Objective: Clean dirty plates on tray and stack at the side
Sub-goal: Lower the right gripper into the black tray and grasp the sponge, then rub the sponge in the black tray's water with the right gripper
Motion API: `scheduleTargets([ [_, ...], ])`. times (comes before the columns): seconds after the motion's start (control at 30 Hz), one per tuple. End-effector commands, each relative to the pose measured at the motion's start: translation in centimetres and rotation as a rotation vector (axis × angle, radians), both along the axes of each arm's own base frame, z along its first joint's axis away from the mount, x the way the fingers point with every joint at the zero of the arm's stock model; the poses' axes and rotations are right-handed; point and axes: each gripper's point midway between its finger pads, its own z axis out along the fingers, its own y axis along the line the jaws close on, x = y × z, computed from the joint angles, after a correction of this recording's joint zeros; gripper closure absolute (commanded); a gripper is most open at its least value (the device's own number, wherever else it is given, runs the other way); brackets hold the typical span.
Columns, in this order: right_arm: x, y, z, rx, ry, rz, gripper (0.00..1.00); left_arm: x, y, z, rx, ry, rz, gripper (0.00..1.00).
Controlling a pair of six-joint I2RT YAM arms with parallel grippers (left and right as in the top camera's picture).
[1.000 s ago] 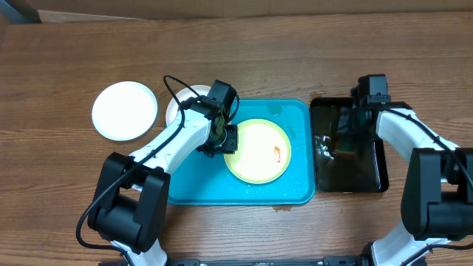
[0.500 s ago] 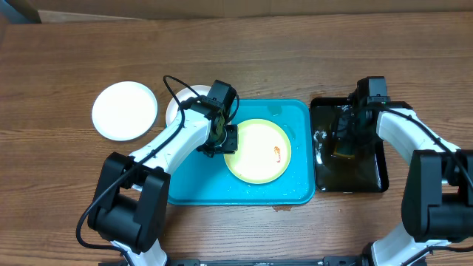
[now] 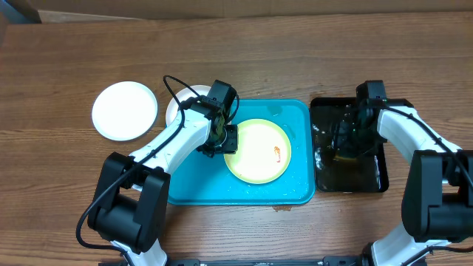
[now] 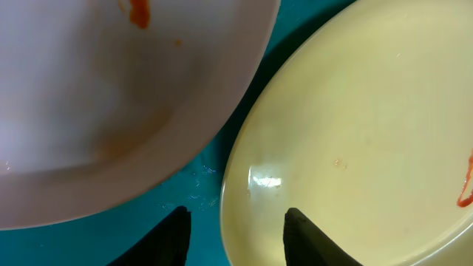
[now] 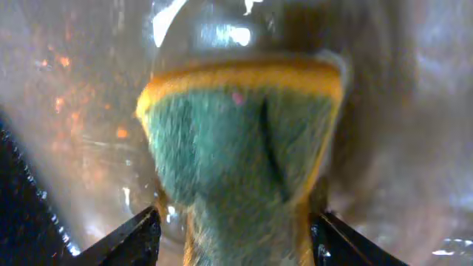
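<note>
Left claw open astride the round pale yellow plate, at its left rim, in the turquoise plastic tray; right claw open around a green-and-yellow sponge.

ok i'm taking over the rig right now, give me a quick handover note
Left tool: open, astride the rim of the pale yellow plate, which is red-smeared, in the blue tray.
Right tool: open over the black tray, sponge apparently loose inside it.
Clean-looking white plate on the table, far left; smeared white plate at the tray's back left corner.
Done: nothing stacked.
Left: wipe both smeared plates, stack all three.
</note>
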Motion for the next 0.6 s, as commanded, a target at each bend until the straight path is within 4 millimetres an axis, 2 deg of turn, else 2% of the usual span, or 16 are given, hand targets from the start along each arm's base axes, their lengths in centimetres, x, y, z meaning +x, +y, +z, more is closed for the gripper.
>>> scheduleTargets([
  [0.0, -0.6, 1.4, 0.5, 0.07, 0.027, 0.002, 0.38, -0.2, 0.0, 0.0, 0.011, -0.003, -0.012, 0.57],
  [0.1, -2.0, 1.3, 0.4, 0.069, 0.088, -0.021, 0.44, -0.3, 0.1, -0.1, 0.012, 0.001, -0.01, 0.57],
  [0.17, -2.6, 1.3, 0.3, 0.064, 0.11, -0.023, 0.58, -0.3, 0.1, -0.1, 0.012, 0.0, -0.01, 0.58],
  [0.27, -3.1, 0.5, 0.2, 0.02, 0.13, -0.039, 0.9, -0.3, 0.1, -0.1, 0.011, 0.003, 0.007, 0.59],
  [0.3, -3.2, 0.0, 0.1, -0.01, 0.134, -0.049, 0.92, -0.3, 0.1, -0.1, 0.011, 0.003, 0.01, 0.59],
  [0.33, -3.2, -0.3, 0.1, -0.029, 0.131, -0.049, 0.91, -0.3, 0.1, -0.1, 0.011, 0.004, 0.01, 0.59],
  [0.37, -3.1, -0.6, 0.1, -0.045, 0.127, -0.048, 0.82, -0.3, 0.1, -0.1, 0.011, 0.003, 0.01, 0.59],
  [0.4, -2.8, -0.8, 0.1, -0.059, 0.115, -0.048, 0.78, -0.3, 0.1, -0.1, 0.012, 0.003, 0.009, 0.59],
  [0.43, -2.5, -0.9, 0.0, -0.064, 0.102, -0.048, 0.77, -0.3, 0.1, -0.1, 0.012, 0.002, 0.009, 0.6],
  [0.5, -1.7, -0.9, 0.0, -0.063, 0.071, -0.049, 0.76, -0.2, 0.2, -0.1, 0.017, 0.0, 0.01, 0.7],
  [0.57, -1.3, -0.9, 0.0, -0.062, 0.054, -0.05, 0.75, -0.2, 0.2, -0.1, 0.019, 0.0, 0.01, 0.74],
])
